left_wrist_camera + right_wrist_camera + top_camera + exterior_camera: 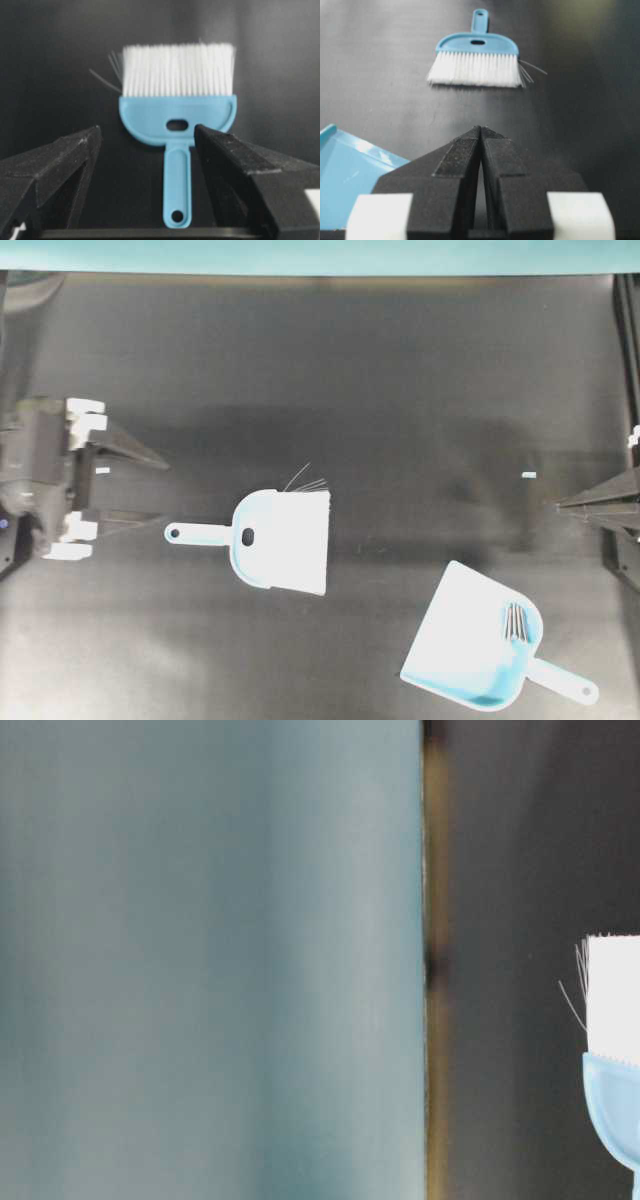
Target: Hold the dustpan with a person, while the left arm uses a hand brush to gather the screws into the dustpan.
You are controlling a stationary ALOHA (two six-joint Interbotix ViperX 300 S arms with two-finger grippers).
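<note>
Dark counter [350, 370]: hand brush [285, 540] lies free before the left gripper [147, 137], fingers spread; right gripper [481, 132] clenched. Screws [516, 622] in dustpan [470, 650], right of brush. Off-centre closing may skid the handle.

Bare table [380, 390] btwn left hand [150, 490], brush handle [195, 534].

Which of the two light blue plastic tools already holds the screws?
The dustpan, at lower right in the overhead view: the screws lie bunched inside it near its handle. The brush, mid-table, has white bristles and carries nothing.
</note>
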